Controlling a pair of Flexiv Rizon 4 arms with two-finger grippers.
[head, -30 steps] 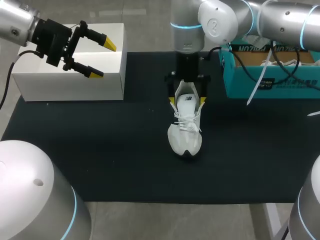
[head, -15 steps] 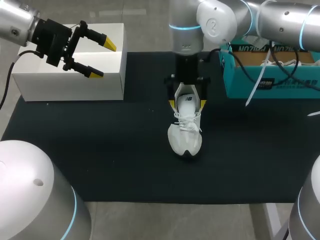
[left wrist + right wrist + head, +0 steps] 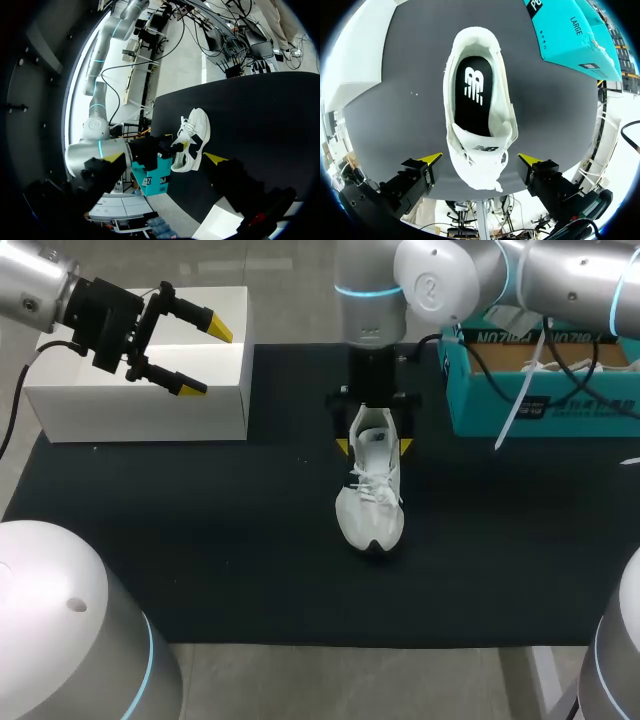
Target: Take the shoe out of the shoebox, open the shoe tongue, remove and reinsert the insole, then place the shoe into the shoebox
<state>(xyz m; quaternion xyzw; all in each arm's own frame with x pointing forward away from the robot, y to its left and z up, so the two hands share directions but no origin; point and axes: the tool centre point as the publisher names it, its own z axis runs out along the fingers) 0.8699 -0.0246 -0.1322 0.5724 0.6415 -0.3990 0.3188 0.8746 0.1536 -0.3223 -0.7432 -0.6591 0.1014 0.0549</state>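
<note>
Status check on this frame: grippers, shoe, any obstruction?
Left gripper open, empty, over white box. Right gripper open, straddling shoe heel, not touching. Shoe upright on mat, insole in. No obstruction near shoe.

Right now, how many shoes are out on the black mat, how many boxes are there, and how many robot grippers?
Shoes on the black mat: 1, the white lace-up sneaker
Boxes: 2, the white cardboard box and the teal cardboard shoebox
Grippers: 2, the left gripper and the right gripper
Total: 5
</note>
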